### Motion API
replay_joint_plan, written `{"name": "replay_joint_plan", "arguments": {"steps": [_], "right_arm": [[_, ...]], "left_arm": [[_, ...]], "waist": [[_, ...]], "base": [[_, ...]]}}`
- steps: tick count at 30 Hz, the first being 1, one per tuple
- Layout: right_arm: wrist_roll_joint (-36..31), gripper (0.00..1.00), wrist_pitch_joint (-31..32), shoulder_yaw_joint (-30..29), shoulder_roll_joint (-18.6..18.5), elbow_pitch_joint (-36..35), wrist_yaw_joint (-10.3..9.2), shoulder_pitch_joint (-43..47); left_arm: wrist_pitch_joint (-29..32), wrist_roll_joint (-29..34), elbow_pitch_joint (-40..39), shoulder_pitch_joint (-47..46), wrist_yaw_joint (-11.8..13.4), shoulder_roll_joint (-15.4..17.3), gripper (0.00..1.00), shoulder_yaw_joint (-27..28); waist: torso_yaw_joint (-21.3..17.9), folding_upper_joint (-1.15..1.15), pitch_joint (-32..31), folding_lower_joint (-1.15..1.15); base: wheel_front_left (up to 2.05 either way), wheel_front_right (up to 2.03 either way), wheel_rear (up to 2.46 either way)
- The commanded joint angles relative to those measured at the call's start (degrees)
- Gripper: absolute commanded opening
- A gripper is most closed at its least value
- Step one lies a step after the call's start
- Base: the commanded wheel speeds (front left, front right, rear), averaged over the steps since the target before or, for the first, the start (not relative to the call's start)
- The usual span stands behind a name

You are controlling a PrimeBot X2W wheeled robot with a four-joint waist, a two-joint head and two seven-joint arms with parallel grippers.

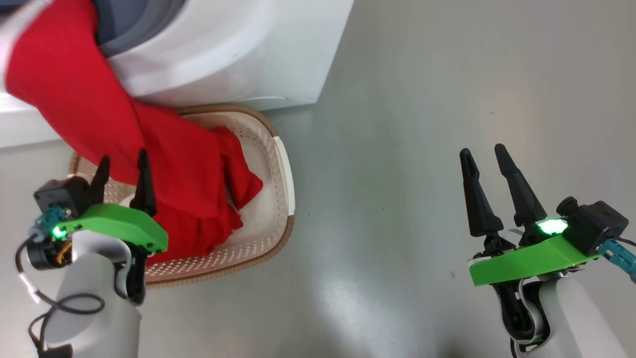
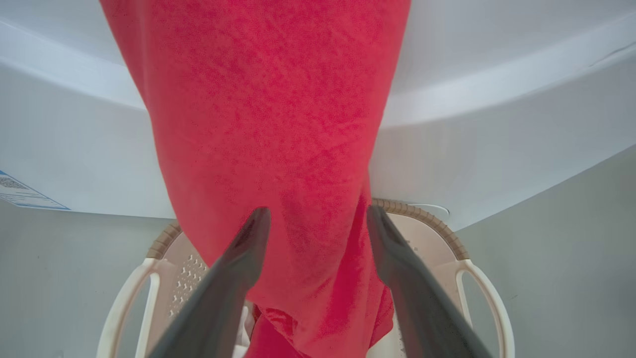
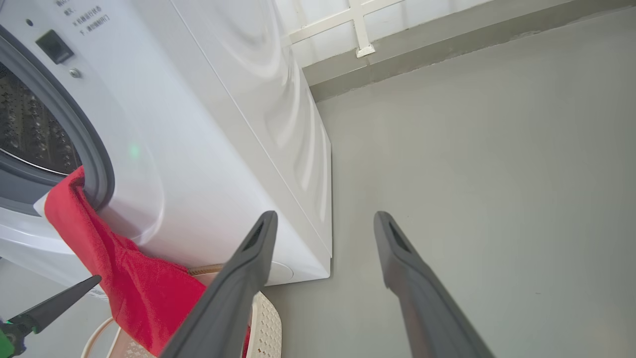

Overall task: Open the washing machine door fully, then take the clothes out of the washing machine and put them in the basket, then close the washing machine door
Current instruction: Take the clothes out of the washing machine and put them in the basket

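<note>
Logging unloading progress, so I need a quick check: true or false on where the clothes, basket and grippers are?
1. The clothes hang from the washing machine down into the basket. True.
2. Both grippers are shut. False: the left gripper and right gripper are open.
3. The clothes lie wholly in the basket. False: their upper part is in the machine's opening.
4. The right gripper is over bare floor, holding nothing. True.

Bright even light, soft glare on floor (image 1: 348, 298), wrist views edge-distorted
</note>
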Motion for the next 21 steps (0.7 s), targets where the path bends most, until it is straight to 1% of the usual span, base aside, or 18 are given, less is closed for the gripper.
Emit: {"name": "replay_joint_plan", "arguments": {"steps": [1,12,21], "right_arm": [[-1.15,1.0,-0.37,0.76,0.03,-0.95,0.43,1.45],[-2.51,1.0,-0.37,-0.34,0.03,-0.77,0.43,3.04],[-2.84,1.0,-0.37,-0.88,-0.48,-0.32,0.43,4.82]], "left_arm": [[-0.46,-0.46,-3.3,3.29,-0.33,1.17,1.0,0.93],[-0.46,-1.45,-16.06,10.05,-0.33,0.25,1.0,-0.2],[-0.46,-0.66,-25.92,17.09,-0.33,-0.25,1.0,-1.44]], "waist": [[1.2,0.0,-1.69,0.0],[3.25,0.0,-4.45,0.0],[4.68,0.0,-7.35,0.0]], "base": [[0.0,0.0,0.0],[0.0,0.0,0.0],[0.0,0.0,0.0]]}}
